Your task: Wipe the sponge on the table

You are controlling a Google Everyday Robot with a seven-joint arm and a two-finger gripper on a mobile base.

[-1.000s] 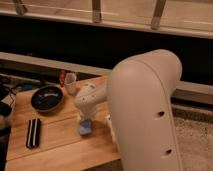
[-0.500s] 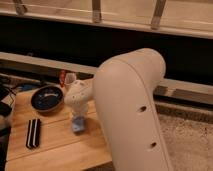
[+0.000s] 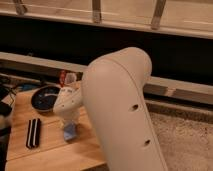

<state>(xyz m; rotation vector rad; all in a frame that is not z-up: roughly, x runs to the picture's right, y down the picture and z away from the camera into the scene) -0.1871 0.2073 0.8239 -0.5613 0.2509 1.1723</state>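
Note:
The small light-blue sponge (image 3: 69, 132) rests against the light tan wooden table (image 3: 50, 152), near its middle. My gripper (image 3: 69, 125) comes down onto the sponge from above at the end of the white wrist and is shut on the sponge. The large white arm link fills the middle and right of the view. It hides the table's right part.
A dark bowl (image 3: 45, 98) sits at the table's back left. A black striped rectangular object (image 3: 33, 133) lies left of the sponge. A small item with a red top (image 3: 64, 77) stands at the back edge. Speckled grey floor (image 3: 185, 140) lies to the right.
The gripper has slid left and a little toward the front of the table, and the sponge has moved along with it. The arm link has swung left as well.

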